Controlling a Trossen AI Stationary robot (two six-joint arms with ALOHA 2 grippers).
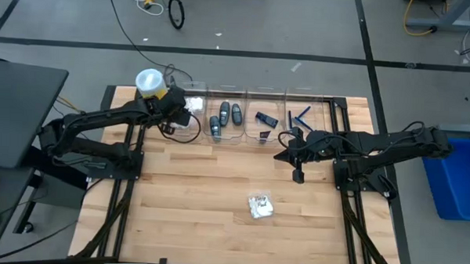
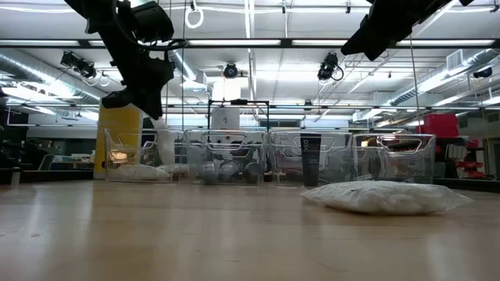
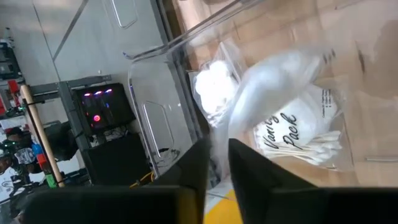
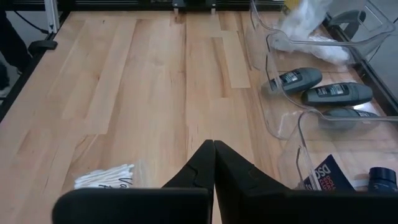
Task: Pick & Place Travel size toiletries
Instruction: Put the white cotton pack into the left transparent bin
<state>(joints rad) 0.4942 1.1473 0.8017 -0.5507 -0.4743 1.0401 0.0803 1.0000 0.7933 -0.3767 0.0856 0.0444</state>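
High view: we see the left gripper point(image 1: 190, 108) over the far-left clear plastic bin point(image 1: 190, 129).
Its fingers stand slightly parted beside a white plastic packet point(image 3: 280, 93) in that bin; whether they grip it we cannot tell. Our right gripper point(image 1: 298, 176), fingers pressed together and empty, hangs mid-table, another white packet point(image 1: 259, 205) lying nearer.

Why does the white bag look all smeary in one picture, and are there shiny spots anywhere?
In the left wrist view the white packet over the clear bin is smeared by blur, while the packet lying below it shows readable print. In the low view ceiling lights glare and the near table is soft. The high view is evenly lit.
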